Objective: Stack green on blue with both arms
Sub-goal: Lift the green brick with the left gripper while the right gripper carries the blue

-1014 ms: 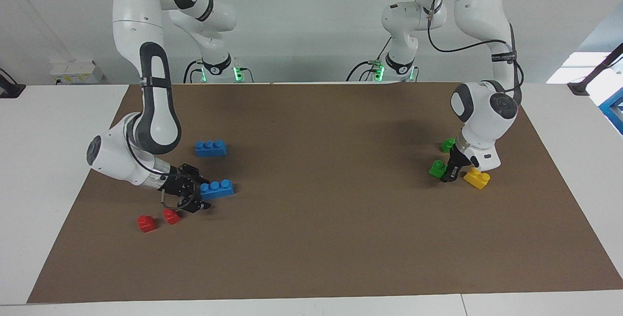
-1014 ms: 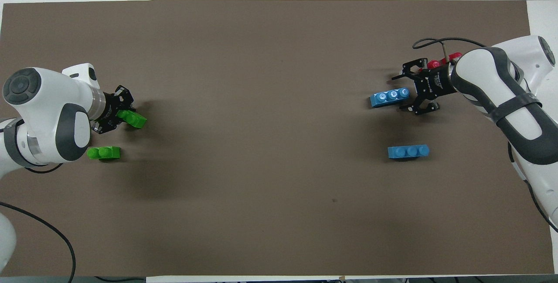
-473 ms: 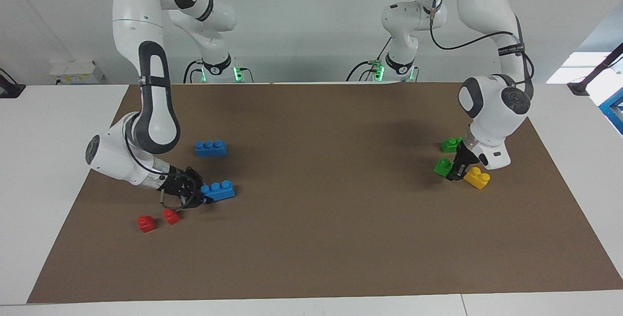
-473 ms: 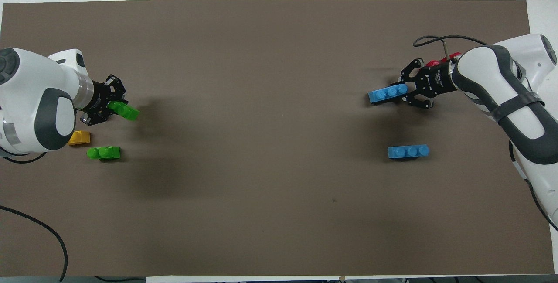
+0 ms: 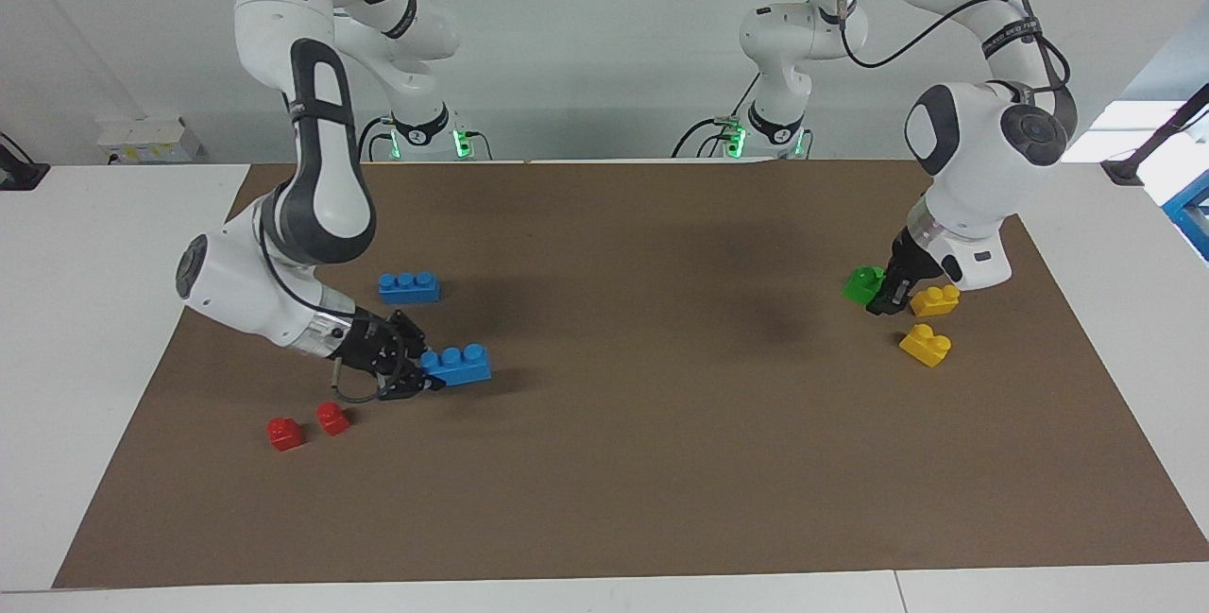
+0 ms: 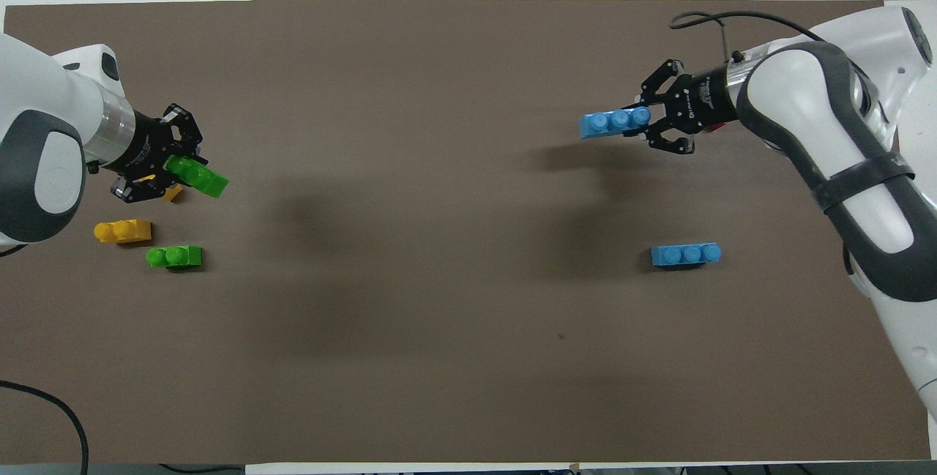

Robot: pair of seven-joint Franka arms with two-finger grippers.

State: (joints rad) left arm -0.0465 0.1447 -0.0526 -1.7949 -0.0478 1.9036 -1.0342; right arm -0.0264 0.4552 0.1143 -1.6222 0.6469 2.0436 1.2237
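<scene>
Brown mat (image 5: 614, 500) across a white table, both arms low at its two ends. Facing view first: right gripper (image 5: 416, 375) now clamped tight on one end of the held blue brick (image 5: 458, 365), jaws wide open only a second ago. Up off the mat already and drifting toward the middle, away from the two red bricks (image 5: 307, 425). Spare blue brick (image 5: 409, 286) untouched, flat on the mat nearer to the robots. At the left arm's end, left gripper (image 5: 883, 297) pinched on the held green brick (image 5: 862, 283), raised clear since a second ago, hanging over the mat just beside two yellow bricks (image 5: 930, 322).

Over to the overhead view: same story, held green brick tilted in the fingers, shadow well apart beneath. Spare green brick (image 6: 174, 256) left lying on the mat. Held blue brick sticking out studs-up past the fingertips.

Both picks done, by the look of it; next, probably a meeting over mid-table, green pressed down onto blue studs.
</scene>
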